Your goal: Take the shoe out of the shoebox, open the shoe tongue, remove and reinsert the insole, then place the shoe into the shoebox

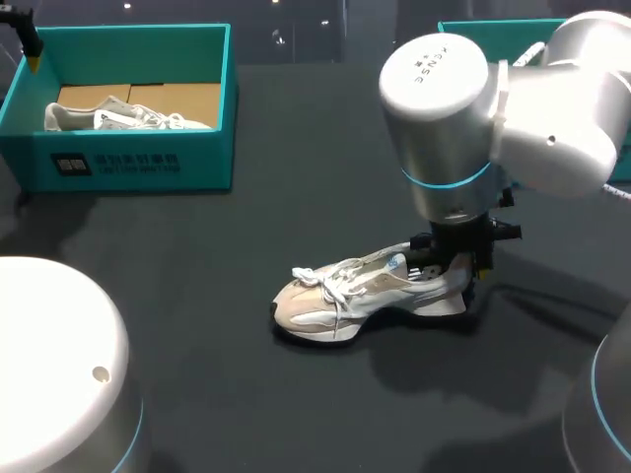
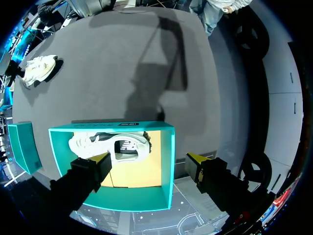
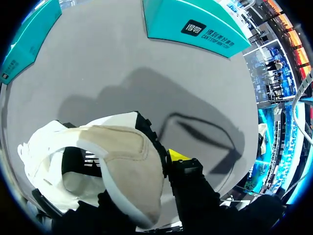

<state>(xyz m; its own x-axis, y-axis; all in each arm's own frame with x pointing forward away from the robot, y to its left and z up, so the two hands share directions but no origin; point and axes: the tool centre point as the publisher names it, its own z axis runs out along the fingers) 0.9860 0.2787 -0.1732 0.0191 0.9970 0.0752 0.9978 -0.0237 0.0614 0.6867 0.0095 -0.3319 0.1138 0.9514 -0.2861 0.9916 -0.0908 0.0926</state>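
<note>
R gripper [image 1: 455, 264] is clamping the heel [image 3: 132, 161] of the shoe [image 1: 340, 296]. In the R wrist view one yellow fingertip [image 3: 178, 156] is pressing the heel's outer side; the other finger is mostly hidden behind the shoe, so I'm judging the hold from the heel filling the gap. The shoe is being lowered just above mid table [image 1: 246, 394], sole down, toe pointing to my left, laces [image 1: 330, 281] tied and lying loose over the tongue. It's well apart from both boxes, prob so there's room to work on it. Holding at the heel is prob for setting the shoe down on the table so the tongue and insole can be worked there. The tongue isn't opened yet and the insole isn't visible, so the task is looking early. Farther back, the L gripper [image 2: 149, 159] is hanging above the shoebox [image 1: 128, 163], fingers spread wide, nothing in them, seemingly parked out of the way. A second shoe [image 1: 118, 118] is lying inside that box on brown card. Another teal box [image 1: 483, 34] is standing at the far right, partly behind the R arm.
</note>
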